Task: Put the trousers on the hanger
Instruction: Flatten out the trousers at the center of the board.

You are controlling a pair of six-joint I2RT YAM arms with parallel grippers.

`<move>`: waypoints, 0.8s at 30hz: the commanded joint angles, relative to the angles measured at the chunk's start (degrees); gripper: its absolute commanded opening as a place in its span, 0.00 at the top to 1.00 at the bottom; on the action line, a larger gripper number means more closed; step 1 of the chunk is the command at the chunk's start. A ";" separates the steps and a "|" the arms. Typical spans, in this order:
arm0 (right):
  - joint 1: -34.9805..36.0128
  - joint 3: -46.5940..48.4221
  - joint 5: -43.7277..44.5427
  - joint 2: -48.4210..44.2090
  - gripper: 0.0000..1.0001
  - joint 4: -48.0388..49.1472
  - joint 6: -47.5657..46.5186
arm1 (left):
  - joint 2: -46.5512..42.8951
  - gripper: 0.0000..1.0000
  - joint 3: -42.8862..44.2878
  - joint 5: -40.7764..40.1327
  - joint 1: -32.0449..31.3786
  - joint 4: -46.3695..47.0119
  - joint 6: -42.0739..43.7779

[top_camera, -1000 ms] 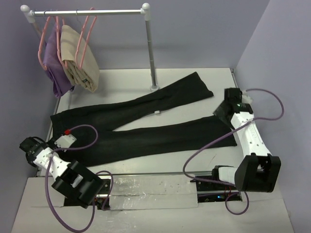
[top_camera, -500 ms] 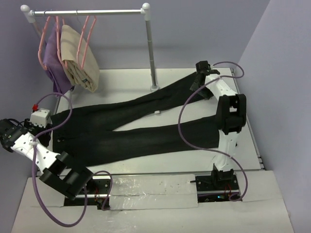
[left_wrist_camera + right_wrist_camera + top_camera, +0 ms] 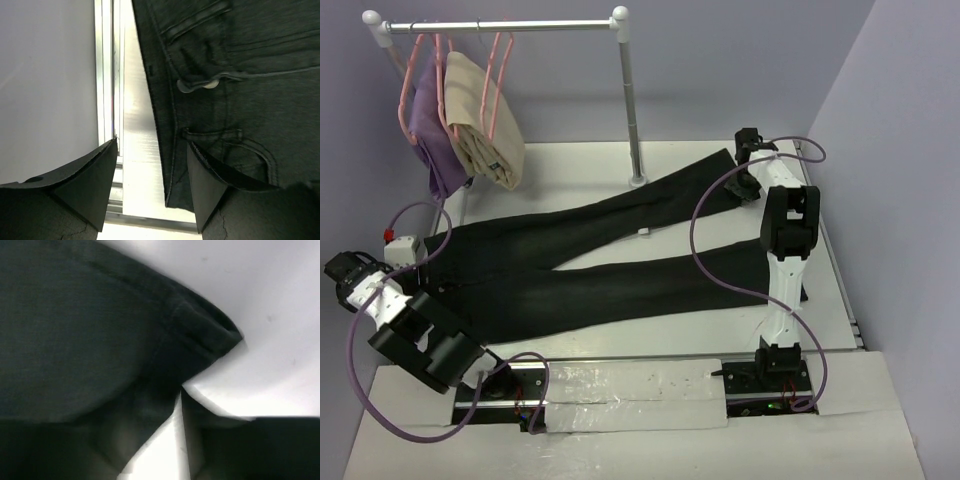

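Nothing readable anywhere I look; the small white bit under the trousers' edge is just the end of the rack's foot; the wrist views show only plain dark cloth, unlettered.

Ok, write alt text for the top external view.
Black trousers lie flat across a white table, waist to the left, legs splayed rightward. The left gripper sits at the waistband edge, the right gripper at the far leg's hem. Behind, a rail carries pink hangers with a purple garment and a beige garment.
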 commanded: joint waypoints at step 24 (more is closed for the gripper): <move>-5.79 -27.70 -4.24 -21.27 0.66 7.24 -12.37 | 5.44 0.34 7.71 3.66 -6.38 5.17 -11.60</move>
